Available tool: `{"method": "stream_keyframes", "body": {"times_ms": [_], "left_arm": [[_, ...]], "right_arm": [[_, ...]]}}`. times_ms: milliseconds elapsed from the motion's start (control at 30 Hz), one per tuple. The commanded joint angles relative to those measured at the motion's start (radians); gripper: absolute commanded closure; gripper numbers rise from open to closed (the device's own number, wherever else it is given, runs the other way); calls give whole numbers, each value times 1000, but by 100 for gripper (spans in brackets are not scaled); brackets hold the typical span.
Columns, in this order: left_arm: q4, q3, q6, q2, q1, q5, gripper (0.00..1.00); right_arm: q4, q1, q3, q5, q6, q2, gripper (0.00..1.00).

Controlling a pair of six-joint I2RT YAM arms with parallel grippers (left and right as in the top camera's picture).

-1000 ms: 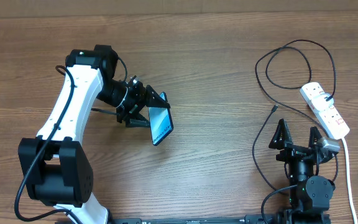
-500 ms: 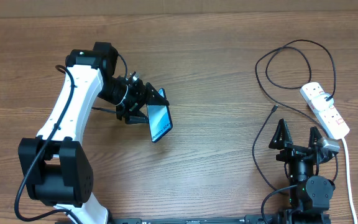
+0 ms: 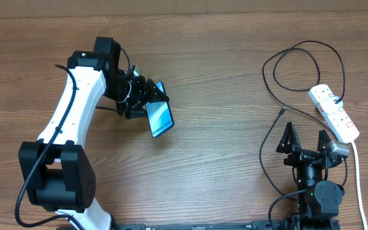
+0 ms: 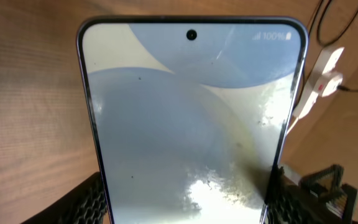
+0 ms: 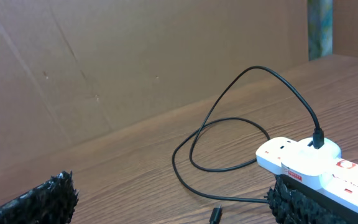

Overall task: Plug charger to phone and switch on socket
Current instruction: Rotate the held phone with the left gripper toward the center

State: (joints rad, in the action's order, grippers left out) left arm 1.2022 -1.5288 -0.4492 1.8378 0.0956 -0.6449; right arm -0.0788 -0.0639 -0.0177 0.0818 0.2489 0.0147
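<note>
The phone (image 3: pixel 160 119), with its blue-white screen showing, is held tilted off the table at left of centre. My left gripper (image 3: pixel 149 102) is shut on its long edges. In the left wrist view the phone (image 4: pixel 191 118) fills the frame between both fingers (image 4: pixel 91 202). The charger cable (image 3: pixel 306 45) loops at the right, its plug (image 5: pixel 317 138) seated in the white socket (image 3: pixel 335 114). Its small connector tip (image 3: pixel 281 112) lies loose on the wood. My right gripper (image 3: pixel 306 138) stands open and empty just short of the connector tip (image 5: pixel 215 214), beside the socket (image 5: pixel 303 160).
A thick white cord (image 3: pixel 358 176) runs from the socket toward the front edge at far right. A brown cardboard wall (image 5: pixel 135 56) stands behind the table. The right arm's base (image 3: pixel 315 195) sits at the front right.
My left gripper has carried the phone a little toward the back and left, turning it slightly. The right arm, cable and socket have not moved.
</note>
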Motion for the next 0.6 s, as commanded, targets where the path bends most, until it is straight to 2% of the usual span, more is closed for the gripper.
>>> {"method": "stream_keyframes", "body": {"times_ms": [0, 167, 567], "left_arm": [[-42, -32, -47, 8, 0, 35, 52], [-68, -32, -97, 8, 21, 154, 52], [-26, -32, -97, 8, 122, 341, 51]], "right_arm": [[4, 2, 10, -5, -14, -12, 0], [4, 2, 10, -5, -14, -12, 0], [4, 2, 10, -5, -14, -12, 0]]}}
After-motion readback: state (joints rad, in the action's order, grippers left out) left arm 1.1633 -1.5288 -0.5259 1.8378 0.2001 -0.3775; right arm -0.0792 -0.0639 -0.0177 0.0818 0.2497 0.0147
